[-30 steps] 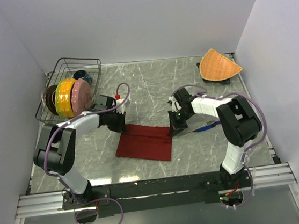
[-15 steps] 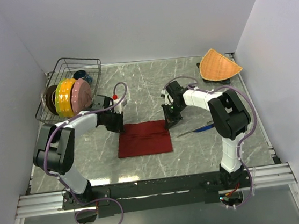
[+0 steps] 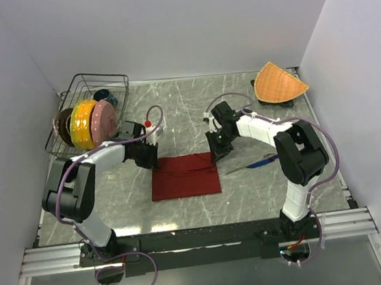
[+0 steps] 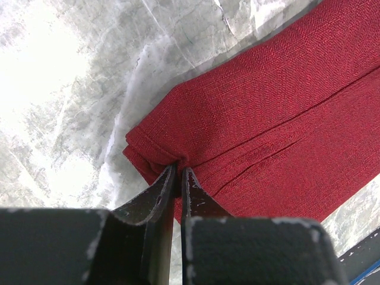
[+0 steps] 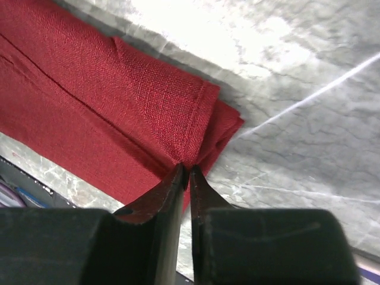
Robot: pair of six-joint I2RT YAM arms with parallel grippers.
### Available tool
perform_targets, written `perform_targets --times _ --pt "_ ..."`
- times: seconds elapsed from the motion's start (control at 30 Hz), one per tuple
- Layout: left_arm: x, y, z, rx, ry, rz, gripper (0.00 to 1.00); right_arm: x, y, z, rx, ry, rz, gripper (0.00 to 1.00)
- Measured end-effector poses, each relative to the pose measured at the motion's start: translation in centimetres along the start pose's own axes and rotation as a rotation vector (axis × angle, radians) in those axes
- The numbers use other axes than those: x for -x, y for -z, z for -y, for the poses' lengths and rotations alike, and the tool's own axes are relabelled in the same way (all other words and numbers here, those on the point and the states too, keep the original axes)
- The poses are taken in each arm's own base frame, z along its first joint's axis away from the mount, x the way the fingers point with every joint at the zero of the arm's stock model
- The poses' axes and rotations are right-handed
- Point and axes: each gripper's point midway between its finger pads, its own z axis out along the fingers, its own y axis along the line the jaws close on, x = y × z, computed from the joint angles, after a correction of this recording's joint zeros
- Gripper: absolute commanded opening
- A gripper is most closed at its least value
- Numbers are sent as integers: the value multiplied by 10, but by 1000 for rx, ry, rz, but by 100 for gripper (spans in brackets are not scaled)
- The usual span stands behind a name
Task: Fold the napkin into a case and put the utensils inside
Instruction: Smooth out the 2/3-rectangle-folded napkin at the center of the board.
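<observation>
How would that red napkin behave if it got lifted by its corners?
Probably floppy: the napkin puckers into soft creases where the left tool pinches its folded corner, so the middle would likely sag. Likely light, since its thin layers lie flat on the table. The coarse weave at the right tool suggests it won't slip easily.

Overhead view is evenly lit, with soft, faint shadows. Both wrist views blow out to white glare on the marble table (image 4: pixel 35 71). My fingers (image 5: pixel 159 200) up close are dark and blurry, while the napkin (image 4: pixel 267 107) weave stays sharp.
</observation>
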Motion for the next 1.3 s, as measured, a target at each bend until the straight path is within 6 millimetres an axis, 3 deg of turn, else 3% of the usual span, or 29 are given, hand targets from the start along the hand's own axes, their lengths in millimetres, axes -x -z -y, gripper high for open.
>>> perform_targets --times 0.1,0.37,0.43,0.53,0.6,0.67,0.77,0.9,1.23,1.3 --pt "0 0 0 4 -4 -1 15 -6 -4 -2 7 3 -20 2" --pt "0 9 8 -25 -32 27 44 -18 -21 5 5 1 -64 0" --pt "0 26 19 -52 -78 79 50 -18 -22 5 5 2 -64 0" --pt "10 59 39 -70 -222 212 52 -18 -22 5 6 5 -63 0" --pt "16 75 62 -70 -396 302 52 -17 -22 5 6 6 -63 0" --pt "13 79 91 -92 -563 351 53 -17 -22 5 6 6 -62 0" --pt "-12 66 118 -109 -752 346 53 -17 -23 5 6 6 -62 0" --pt "-50 37 131 -92 -937 264 51 -18 -23 5 8 6 -60 0" --pt "-66 -11 155 -24 -1219 233 47 -18 -24 5 13 5 -58 0" --pt "-69 -17 153 -10 -1255 223 39 -17 -24 5 13 5 -58 0"
